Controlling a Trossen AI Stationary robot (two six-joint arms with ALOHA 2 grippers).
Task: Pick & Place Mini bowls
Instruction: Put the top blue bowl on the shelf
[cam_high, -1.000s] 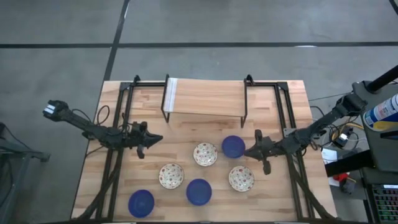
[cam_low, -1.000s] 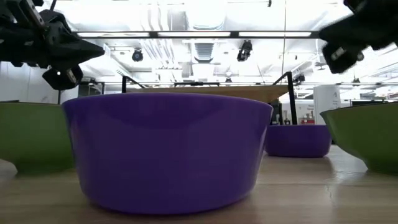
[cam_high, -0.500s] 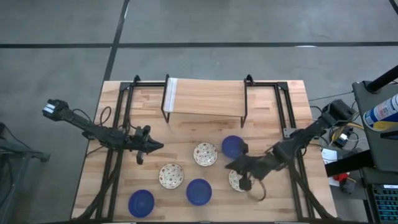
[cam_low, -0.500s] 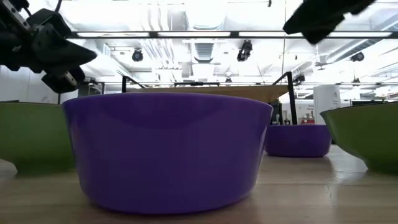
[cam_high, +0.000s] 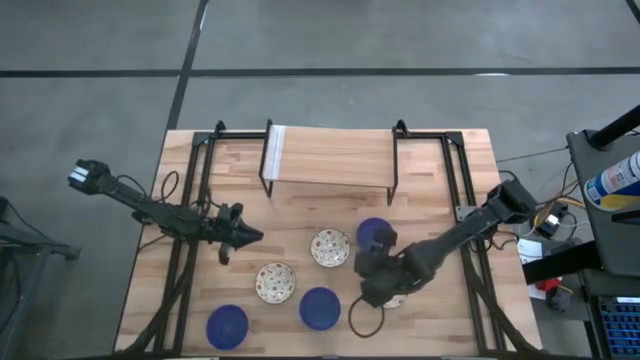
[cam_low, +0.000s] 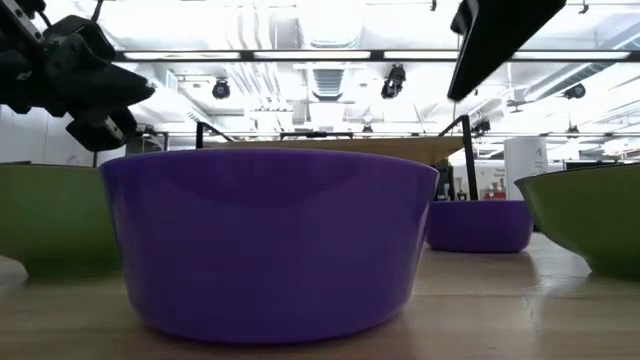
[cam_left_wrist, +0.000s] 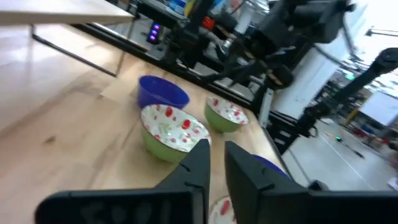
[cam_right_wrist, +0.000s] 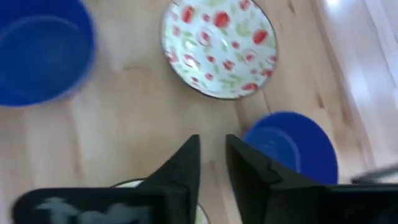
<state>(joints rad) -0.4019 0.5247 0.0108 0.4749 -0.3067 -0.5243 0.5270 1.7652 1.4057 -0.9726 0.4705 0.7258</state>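
Glazed and probably slick, the mini bowls (cam_high: 330, 248) sat scattered just in front of the wooden rack (cam_high: 328, 160), light but chippable so best pinched at the rim, while the right gripper (cam_high: 374, 275) hovered over one, fingers slightly parted, holding nothing.

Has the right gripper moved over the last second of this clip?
Yes. In the high view the right gripper has swung from the table's right side toward its middle and near edge, now over the patterned bowl beside the front blue bowl.
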